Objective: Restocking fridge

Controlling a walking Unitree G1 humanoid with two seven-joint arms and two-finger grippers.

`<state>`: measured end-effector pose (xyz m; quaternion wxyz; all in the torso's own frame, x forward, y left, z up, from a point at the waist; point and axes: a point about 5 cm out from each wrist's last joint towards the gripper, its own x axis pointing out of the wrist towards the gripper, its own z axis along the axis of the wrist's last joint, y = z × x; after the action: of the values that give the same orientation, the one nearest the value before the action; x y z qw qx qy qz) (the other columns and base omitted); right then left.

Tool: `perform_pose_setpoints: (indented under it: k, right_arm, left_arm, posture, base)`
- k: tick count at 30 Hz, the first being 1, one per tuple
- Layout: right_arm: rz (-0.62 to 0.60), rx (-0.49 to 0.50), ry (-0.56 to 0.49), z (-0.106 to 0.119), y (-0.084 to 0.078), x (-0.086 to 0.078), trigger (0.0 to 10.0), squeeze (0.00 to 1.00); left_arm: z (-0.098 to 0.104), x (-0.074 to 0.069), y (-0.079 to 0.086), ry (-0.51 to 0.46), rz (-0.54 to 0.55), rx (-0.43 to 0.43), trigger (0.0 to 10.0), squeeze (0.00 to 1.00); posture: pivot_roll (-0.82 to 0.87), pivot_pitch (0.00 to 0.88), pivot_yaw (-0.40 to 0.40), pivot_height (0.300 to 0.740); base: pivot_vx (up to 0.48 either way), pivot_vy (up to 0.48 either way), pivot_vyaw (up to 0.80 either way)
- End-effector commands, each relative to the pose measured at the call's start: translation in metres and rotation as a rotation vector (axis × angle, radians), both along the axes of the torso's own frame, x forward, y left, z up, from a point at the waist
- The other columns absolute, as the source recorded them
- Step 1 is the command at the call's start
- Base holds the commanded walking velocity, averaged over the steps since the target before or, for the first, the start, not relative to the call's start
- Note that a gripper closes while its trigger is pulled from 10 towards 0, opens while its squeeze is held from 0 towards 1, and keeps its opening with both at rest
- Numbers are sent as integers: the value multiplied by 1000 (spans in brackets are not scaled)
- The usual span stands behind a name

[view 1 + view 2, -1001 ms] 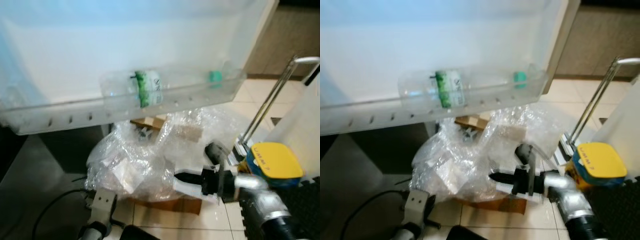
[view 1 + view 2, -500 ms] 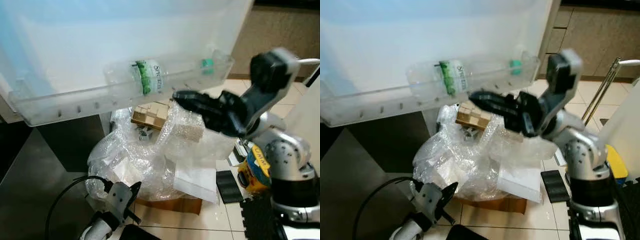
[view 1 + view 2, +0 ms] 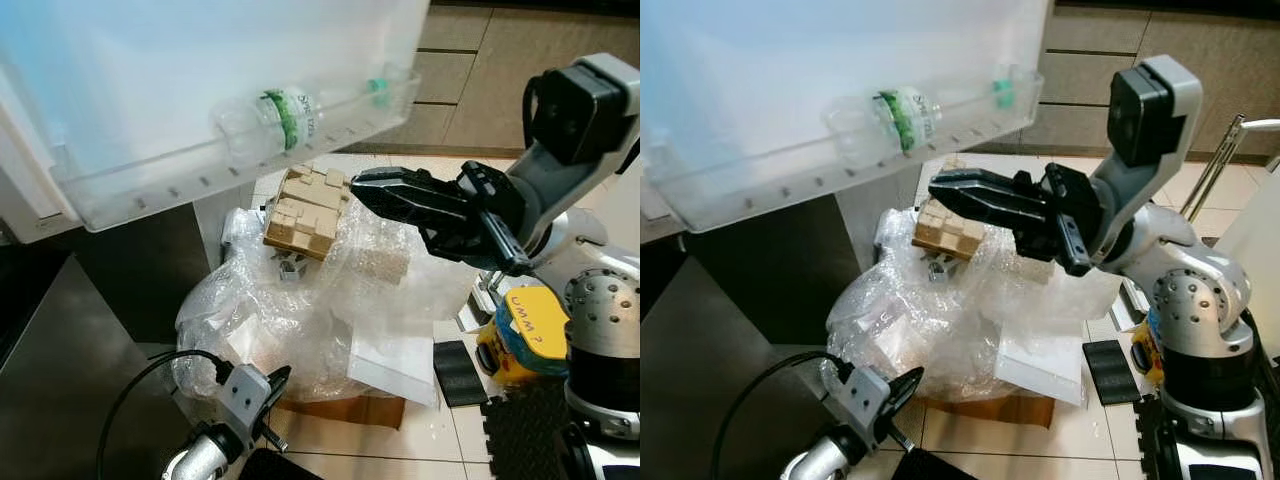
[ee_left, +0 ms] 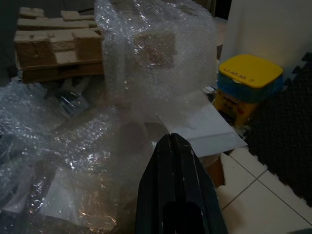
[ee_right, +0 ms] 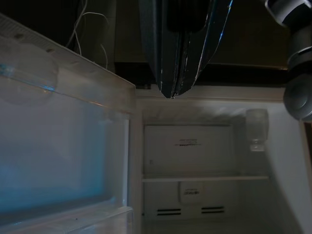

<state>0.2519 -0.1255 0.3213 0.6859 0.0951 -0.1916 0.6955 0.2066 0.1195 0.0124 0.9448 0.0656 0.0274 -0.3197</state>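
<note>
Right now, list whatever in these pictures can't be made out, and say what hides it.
- Bottle on the door shelf: its label text is too small and sits behind the shelf's translucent wall, head views.
- Goods under the bubble wrap: blurred by the wrap, head and left wrist views.
- Fridge interior: dim, sticker unreadable, right wrist view.
- Yellow-lidded tub: partly covered by the right claw's arm.
</note>
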Motion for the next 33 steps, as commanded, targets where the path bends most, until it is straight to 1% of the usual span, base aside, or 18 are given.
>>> perform_pose_setpoints:
  k: [1, 3, 4, 5, 6, 7, 9, 10, 11, 13, 17, 19, 22, 27, 29, 30, 31, 33]
  right_arm:
    - [-76, 15, -28, 5, -2, 4, 10000, 0]
    - [-185, 10, -44, 6, -2, 14, 10000, 0]
    - [-185, 10, -44, 6, -2, 14, 10000, 0]
    - [-297, 19, -39, 6, -2, 26, 10000, 0]
    - [-486, 30, -45, 3, -4, 43, 10000, 0]
    - [-486, 30, -45, 3, -4, 43, 10000, 0]
    - [-586, 36, -27, -3, -5, 52, 10000, 0]
    - [-586, 36, -27, -3, -5, 52, 10000, 0]
    - [-696, 48, 0, -9, -9, 61, 10000, 0]
    - [-771, 51, 14, -13, -12, 67, 10000, 0]
    - [-820, 59, 25, -17, -14, 71, 10000, 0]
    - [-905, 120, 65, -26, -15, 81, 10000, 0]
    - [-931, 163, 86, -31, -14, 85, 10000, 0]
    - [-951, 180, 160, -55, -7, 96, 10000, 0]
    - [-960, 175, 205, -66, -1, 105, 10000, 0]
    - [-960, 175, 205, -66, -1, 105, 10000, 0]
    - [-948, 181, 241, -72, 6, 114, 10000, 0]
    - [-947, 182, 250, -72, 9, 118, 10000, 0]
  left_arm:
    - [-2, -1, 4, 13, -11, 23, 10000, 0]
    - [-1, -1, 4, 14, -15, 26, 10000, 0]
    - [-1, -1, 4, 14, -15, 26, 10000, 0]
    - [-2, -1, 4, 16, -17, 29, 10000, 0]
    - [-2, 0, 5, 19, -17, 38, 10000, 0]
    - [-2, 0, 5, 19, -17, 38, 10000, 0]
    - [-3, 0, 6, 22, -10, 44, 10000, 0]
    - [-3, 0, 6, 22, -10, 44, 10000, 0]
    - [-4, 0, 10, 30, 15, 57, 10000, 0]
    - [-5, 1, 13, 35, 36, 65, 10000, 0]
    - [-9, 1, 17, 53, 63, 76, 10000, 0]
    - [-16, 2, 23, 90, 123, 99, 10000, 0]
    - [-19, 3, 26, 98, 160, 116, 10000, 0]
    - [-16, 16, 28, 98, 273, 82, 10000, 0]
    - [-12, 23, 25, 81, 278, 76, 10000, 0]
    - [-12, 23, 25, 81, 278, 76, 10000, 0]
    - [-9, 29, 20, 62, 262, 80, 10000, 0]
    - [-7, 31, 18, 51, 250, 85, 10000, 0]
  posture:
    - [-108, 78, -23, 740]
    - [-111, 79, -20, 740]
    - [-111, 79, -20, 740]
    - [-112, 78, -18, 740]
    - [-110, 77, -17, 740]
    - [-110, 77, -17, 740]
    - [-108, 76, -17, 740]
    - [-108, 76, -17, 740]
    - [-105, 77, -17, 740]
    - [-105, 77, -17, 740]
    - [-109, 78, -14, 740]
    - [-112, 77, -9, 740]
    - [-110, 74, -9, 740]
    - [-111, 68, -12, 740]
    - [-108, 72, -14, 740]
    - [-108, 72, -14, 740]
    - [-105, 81, -14, 740]
    - [-105, 81, -14, 740]
  base:
    - [0, 0, 0]
    - [0, 0, 0]
    - [0, 0, 0]
    - [0, 0, 0]
    - [0, 0, 0]
    - [0, 0, 0]
    - [0, 0, 0]
    - [0, 0, 0]
    - [0, 0, 0]
    - [0, 0, 0]
    - [0, 0, 0]
    - [0, 0, 0]
    - [0, 0, 0]
    - [0, 0, 0]
    - [0, 0, 0]
    - [0, 0, 0]
    - [0, 0, 0]
    - [0, 0, 0]
